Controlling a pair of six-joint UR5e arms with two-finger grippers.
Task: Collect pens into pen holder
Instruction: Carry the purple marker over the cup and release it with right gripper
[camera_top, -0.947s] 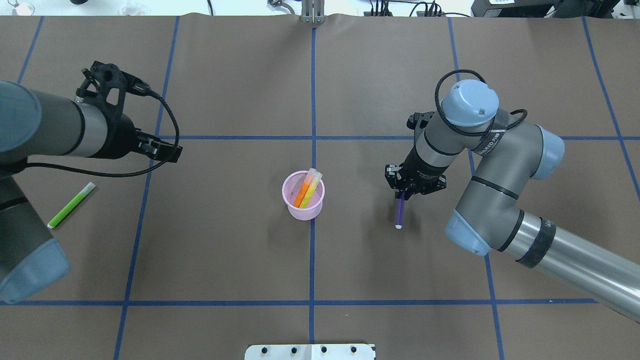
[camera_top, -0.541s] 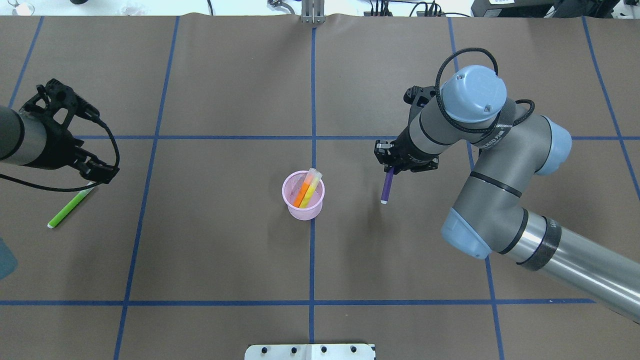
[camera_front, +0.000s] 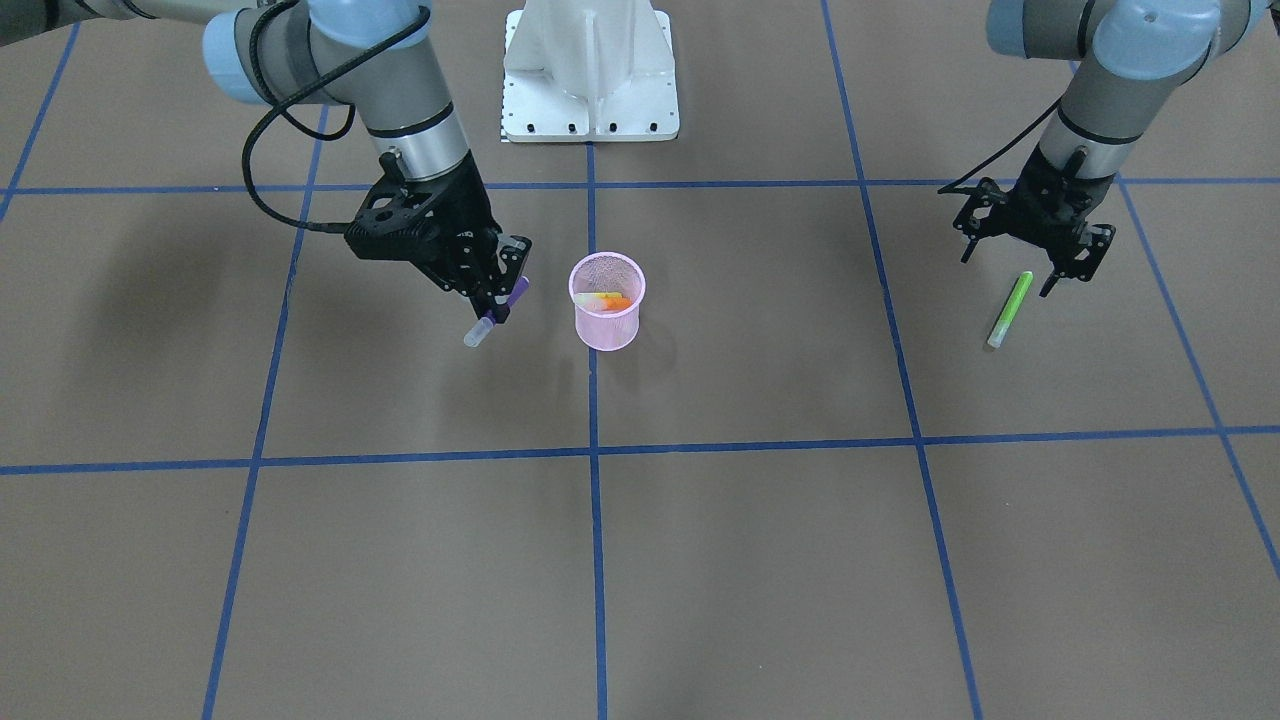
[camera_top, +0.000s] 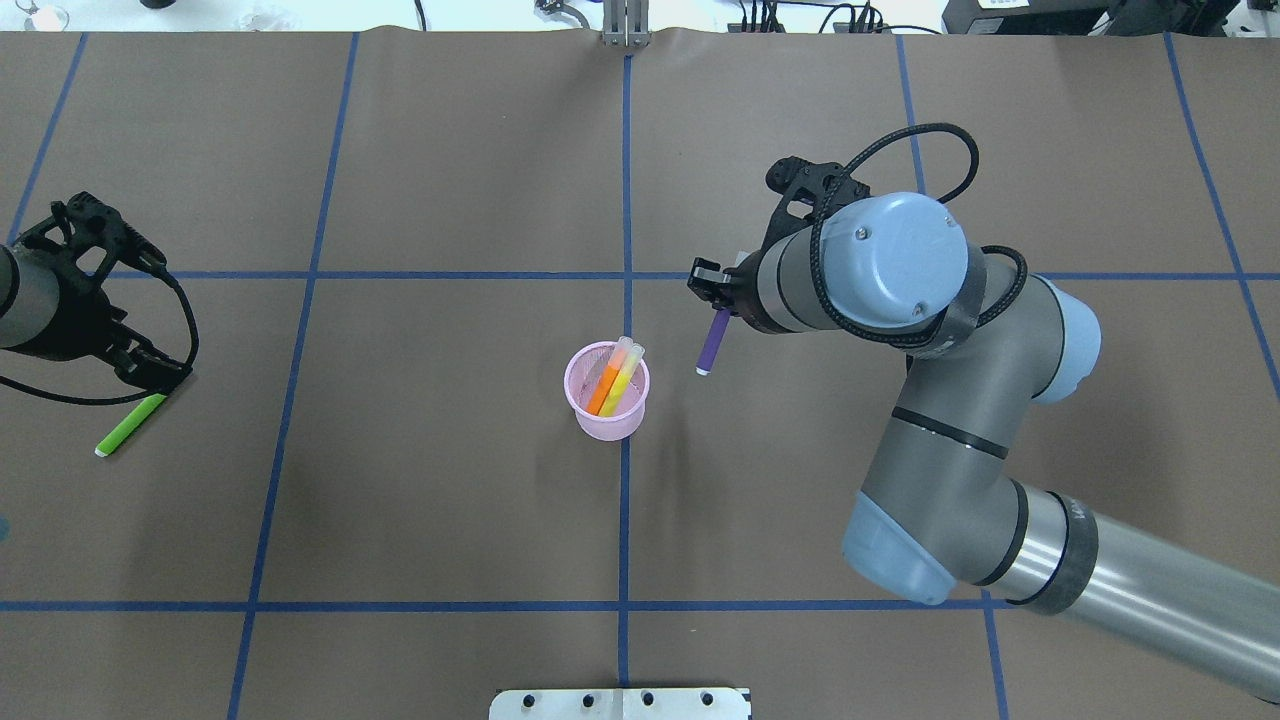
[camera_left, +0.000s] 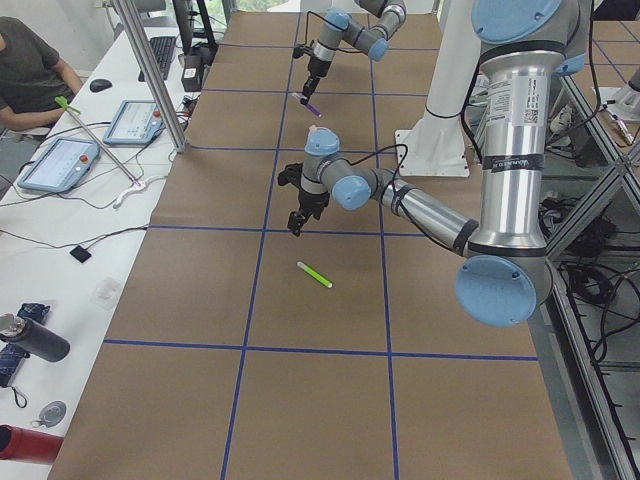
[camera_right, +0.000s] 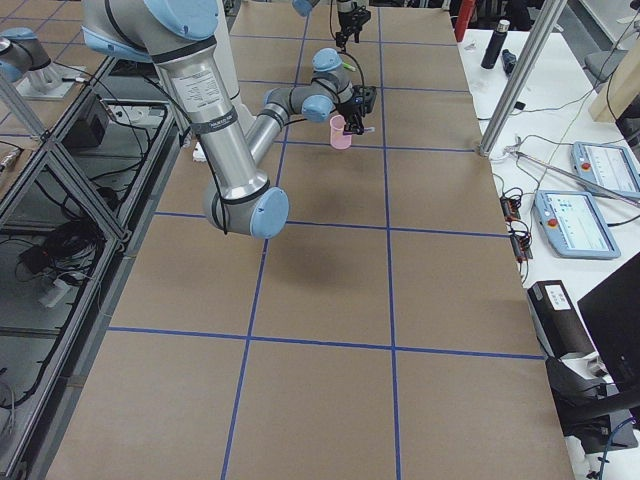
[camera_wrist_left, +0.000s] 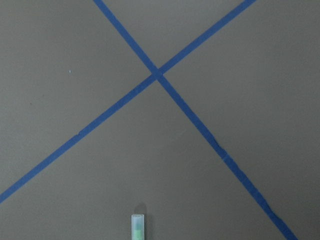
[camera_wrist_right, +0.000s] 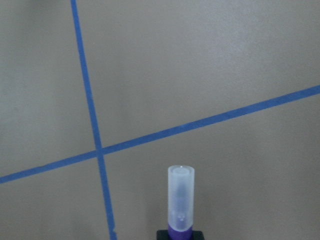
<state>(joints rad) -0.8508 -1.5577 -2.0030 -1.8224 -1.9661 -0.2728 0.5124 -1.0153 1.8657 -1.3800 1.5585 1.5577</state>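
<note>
1. Two pens are collected and two are not, so I'd call it halfway. Each arm is working one of the remaining pens.
2. Far left: green pen (camera_top: 125, 428) lies flat on the surface (camera_top: 450, 500), well apart from the cup. Left claw (camera_front: 1020, 265) hangs over its capped end with the jaws spread and nothing in them. This reads as pre-grasp. The next move calls for a straight drop, straddling the barrel across its width, then closing. The barrel is slim, round, smooth plastic, so it will likely roll if one finger lands first.
3. Centre: pen holder (camera_top: 608, 425) is a small pale pink wire-mesh cup with a slight taper and a rolled rim, standing upright on a line of blue tape (camera_top: 624, 150). Orange pen (camera_top: 603, 388) and yellow pen (camera_top: 624, 378) lean side by side inside, pale caps poking past the rim. The cup is probably light, so a side knock could tip it.
4. Right: right claw (camera_front: 497, 295) is clamped on the purple pen (camera_top: 711, 348) and holds it off the surface. The pen is tilted, with its translucent cap sticking out beyond the fingers. It sits near the holder on its right, not over the mouth. This step is the carry. Next it needs a shift left over the opening, the pen brought nearer vertical and aimed at the free gap beside the two leaning pens, then a release.
5. Surface is a matte brown sheet with a taped grid.
</note>
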